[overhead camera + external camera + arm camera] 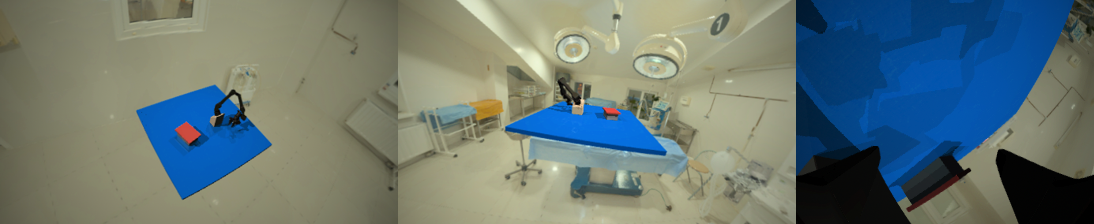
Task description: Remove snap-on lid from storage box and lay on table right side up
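The red lid (188, 132) (611, 110) (934, 194) lies on top of the grey storage box (182, 139) (611, 117) (930, 181), red face up. Its rim stands out past the box walls. The box stands upright on the blue table top. Whether the lid is snapped down all round is too small to tell. My gripper (234, 122) (939, 155) is open and empty, its two dark fingers wide apart in the wrist view. It hangs on the far side of the arm's base from the box, well away from the lid. In the exterior view the fingers cannot be made out.
A beige block-like thing (215, 120) (577, 110) stands by the arm's base, between the gripper and the box in the top view. The blue table top (178, 173) (583, 134) ends in open edges. Shadows of the arm fall across it.
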